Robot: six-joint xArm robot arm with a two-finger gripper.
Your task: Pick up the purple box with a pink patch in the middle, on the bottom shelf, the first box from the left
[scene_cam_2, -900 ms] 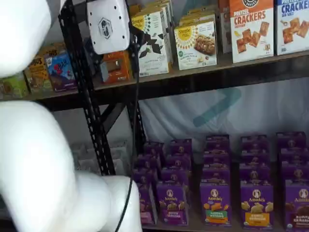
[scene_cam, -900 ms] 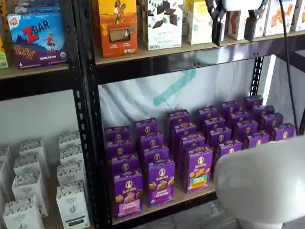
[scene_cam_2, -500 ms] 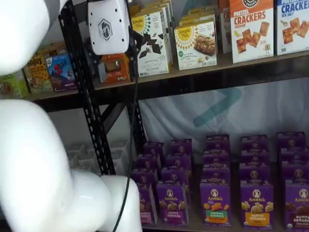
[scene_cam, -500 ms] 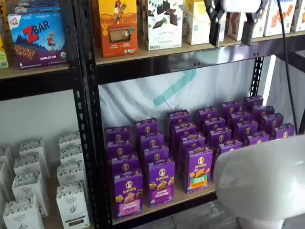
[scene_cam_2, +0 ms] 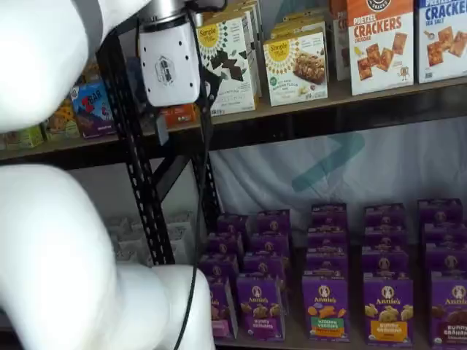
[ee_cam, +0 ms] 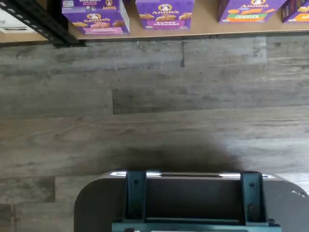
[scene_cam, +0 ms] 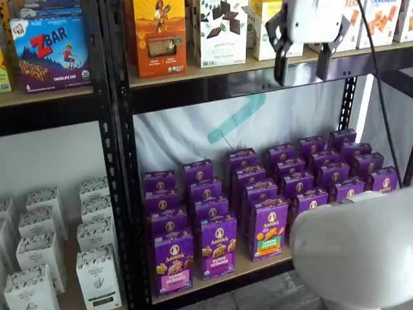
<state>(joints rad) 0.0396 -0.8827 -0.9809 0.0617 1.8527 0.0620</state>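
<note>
The purple box with a pink band (scene_cam: 173, 261) stands at the front left of the bottom shelf (scene_cam: 261, 263), first in its row. It also shows in the wrist view (ee_cam: 95, 17), and in a shelf view (scene_cam_2: 220, 308) it is partly hidden behind my arm. Beside it stand a like box with a magenta band (scene_cam: 218, 247) and one with a green-orange patch (scene_cam: 268, 229). My gripper (scene_cam: 302, 64) hangs high, level with the upper shelf rail, well above and right of the box. Its two black fingers are apart and hold nothing. Its white body (scene_cam_2: 169, 65) shows in both shelf views.
A black perforated upright (scene_cam: 119, 161) stands left of the purple boxes, with white boxes (scene_cam: 97, 278) in the bay beyond. The arm's white base (scene_cam: 355, 252) fills the lower right. The wrist view shows grey plank floor (ee_cam: 154, 111) and a dark mount (ee_cam: 188, 203).
The gripper has come down from the view's top edge and shifted a little to the left. Its fingers stay apart. The boxes have not moved.
</note>
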